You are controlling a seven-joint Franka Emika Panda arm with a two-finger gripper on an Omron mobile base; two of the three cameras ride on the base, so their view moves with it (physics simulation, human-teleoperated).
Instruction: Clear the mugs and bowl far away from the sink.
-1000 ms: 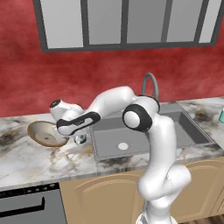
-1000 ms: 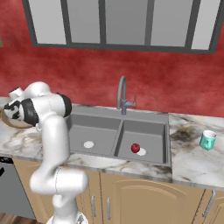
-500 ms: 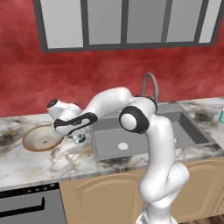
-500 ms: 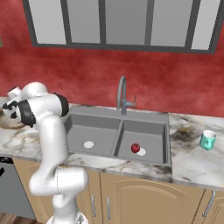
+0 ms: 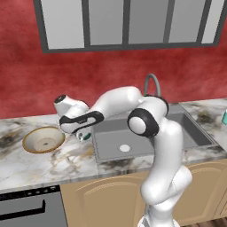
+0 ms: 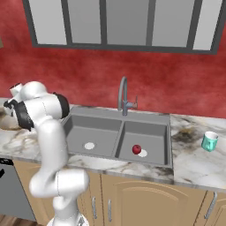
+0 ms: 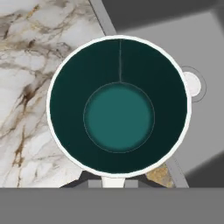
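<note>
Red textured wall [image 5: 53, 84] running behind counter — mottled, darker patches showing. Grey-framed window [image 5: 128, 22] sitting high on wall, pale frosted panes splitting into vertical sections. White marble countertop [image 5: 40, 164] with brown and grey veining stretching along wall. Tan wooden cabinet doors [image 6: 145, 198] with arched panels standing below counter, slim metal handles [image 6: 94, 207] hanging near door edges. Dark appliance front [image 5: 26, 208] with black bar handle sitting at lower left of left base view. Even, soft light falling — no hard shadows showing.
</note>
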